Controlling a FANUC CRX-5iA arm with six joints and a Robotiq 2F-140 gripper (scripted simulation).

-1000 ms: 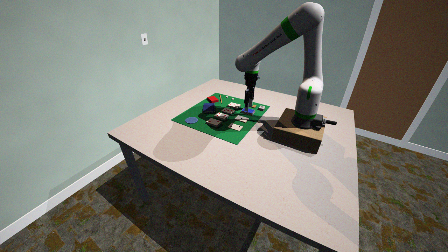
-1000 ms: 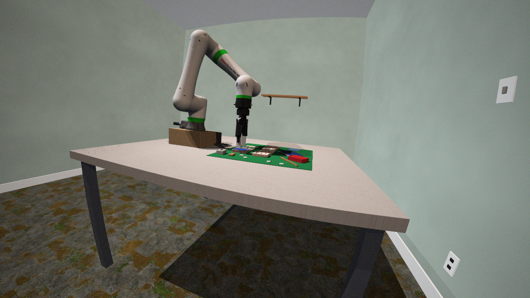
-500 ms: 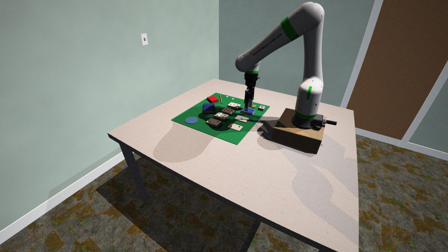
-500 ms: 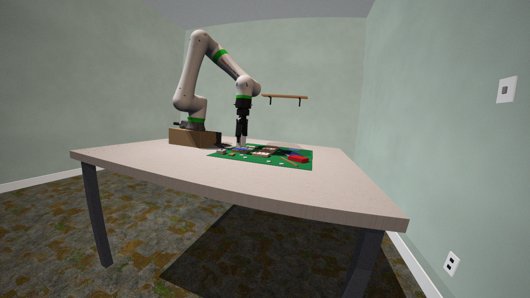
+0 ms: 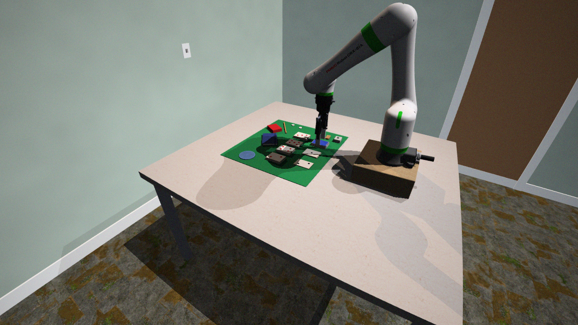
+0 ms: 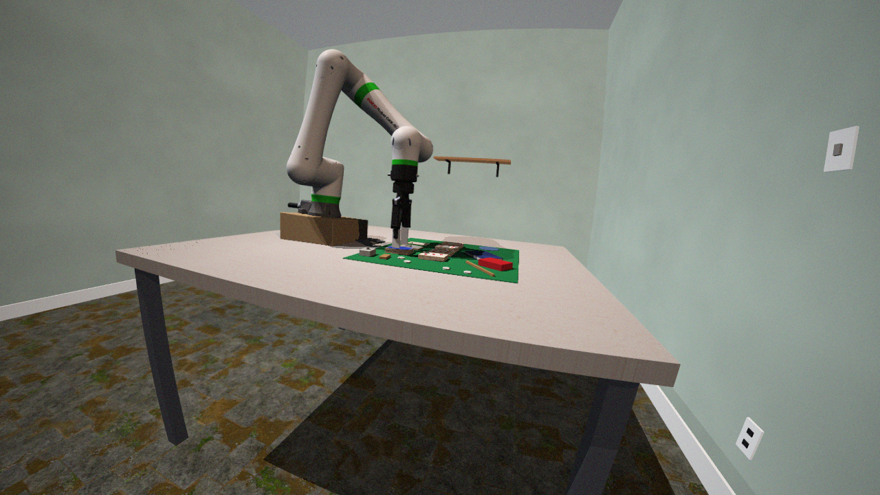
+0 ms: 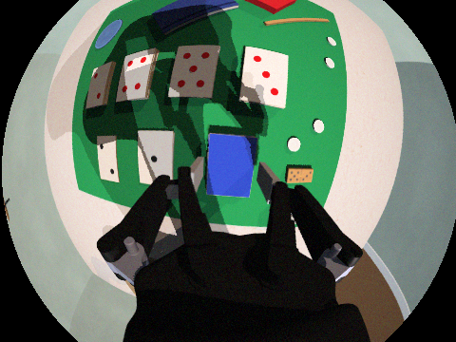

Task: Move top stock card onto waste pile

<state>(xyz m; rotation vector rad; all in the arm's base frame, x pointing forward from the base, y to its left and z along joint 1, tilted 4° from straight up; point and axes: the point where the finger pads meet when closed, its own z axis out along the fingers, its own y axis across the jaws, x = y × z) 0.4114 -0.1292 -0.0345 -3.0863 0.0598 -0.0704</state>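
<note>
The face-down stock (image 7: 232,165) is a blue-backed stack in the near row of the green mat (image 5: 284,154); it also shows in the top view (image 5: 319,142). My gripper (image 7: 231,168) points straight down over it, half open. One finger stands on each side of the stack, with a small gap on both sides. I cannot tell how far above the mat the fingertips are. The waste pile (image 7: 156,155) is a white card with one black dot, just left of the stock in the wrist view. It also shows in the top view (image 5: 312,152).
A two-dot card (image 7: 108,159) lies left of the waste pile. Four red-pip cards (image 7: 196,70) form the far row.
</note>
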